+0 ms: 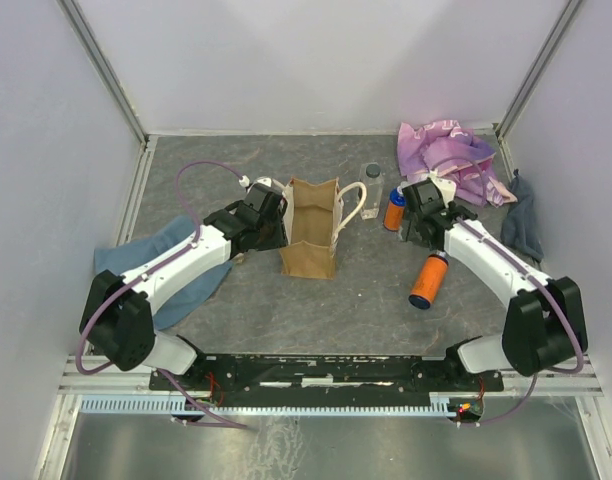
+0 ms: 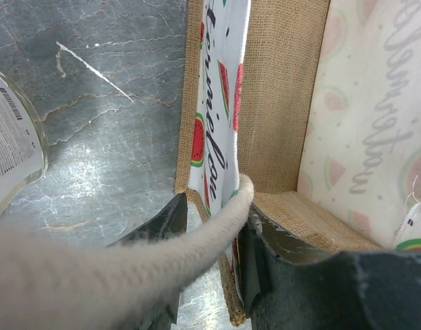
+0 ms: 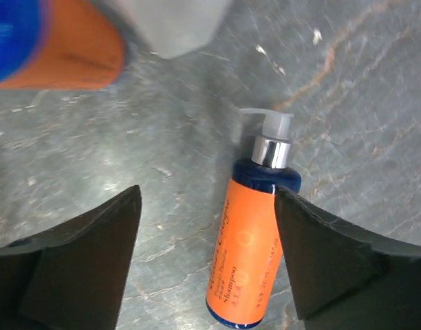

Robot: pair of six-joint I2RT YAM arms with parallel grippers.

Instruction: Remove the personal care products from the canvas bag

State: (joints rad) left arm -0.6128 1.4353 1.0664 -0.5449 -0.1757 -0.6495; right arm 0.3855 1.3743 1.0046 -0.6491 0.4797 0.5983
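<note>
Counting bottles: I find four personal care products standing or lying out on the desk (image 1: 346,300).
Orange bottles: two. The upright orange bottle (image 1: 395,210) has a blue cap and stands just beside my right tool. The lying orange bottle (image 1: 428,280) is on its side, nearer my right arm's base, with a dark shoulder and a pump head.
White bottle: one (image 1: 256,184), behind my left tool, off the bag's far left corner.
Clear bottle: one (image 1: 372,183), grey-capped and upright, between the bag and the upright orange bottle.
Canvas bag: one (image 1: 311,235), standing open near the middle of the desk. It has jute walls and a watermelon print inside.
Handles: two cream rope loops. The right handle (image 1: 352,205) hangs free on the bag's right side, and the left handle (image 2: 197,251) runs across my left tool.
Left tool (image 2: 214,220): part open around the canvas bag's left wall, right where the rope meets it.
Right tool (image 3: 207,199): spread, gripping nothing, and above the lying orange bottle, which shows between its tips in the wrist view.
Cloths: three. The blue cloth (image 1: 176,275) lies under my left arm, the purple-pink cloth (image 1: 451,155) is in the far right corner, and the dark grey cloth (image 1: 524,225) lies by the right wall.
In the way: my left tool hides the bag's left edge from above.
</note>
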